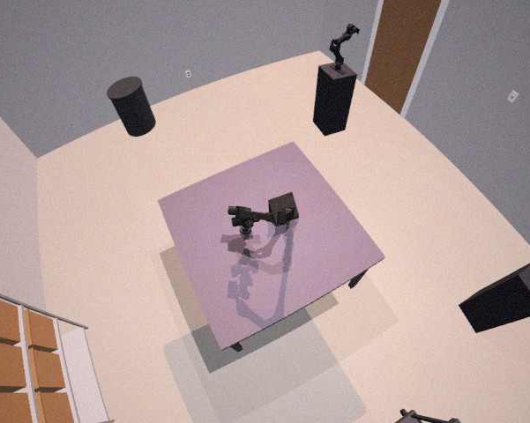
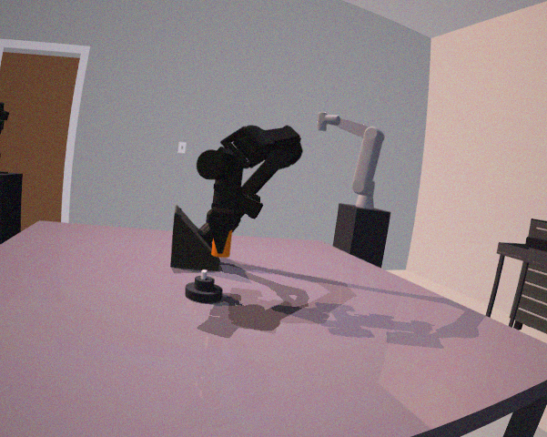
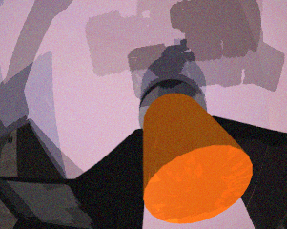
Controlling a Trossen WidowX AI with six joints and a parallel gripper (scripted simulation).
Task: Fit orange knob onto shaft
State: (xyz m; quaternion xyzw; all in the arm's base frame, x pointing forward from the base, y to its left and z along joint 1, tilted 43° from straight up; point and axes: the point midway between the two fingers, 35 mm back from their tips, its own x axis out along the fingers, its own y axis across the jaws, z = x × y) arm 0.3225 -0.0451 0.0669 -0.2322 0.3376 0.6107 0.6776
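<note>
The orange knob [image 2: 227, 244] [image 3: 197, 183] is held between the fingers of my gripper [image 2: 221, 248] [image 3: 176, 129], which is shut on it. The knob is off the table, and its hole underneath is hidden. In the exterior view the black round pedestal [image 2: 204, 293] stands on the table, with the silver shaft [image 2: 204, 274] upright on top. The knob shows higher than the shaft and a little to its right there. In the wrist view the pedestal [image 3: 169, 84] is partly covered by the knob's far end, and the shaft is hidden. The shaft's flat side cannot be made out.
The arm's dark wedge-shaped base [image 1: 280, 202] [image 2: 188, 248] stands on the purple table [image 1: 328, 246] [image 2: 99, 357], behind the pedestal in the exterior view. Shadows of the arm lie across the table. Other arms on stands are off beyond the table.
</note>
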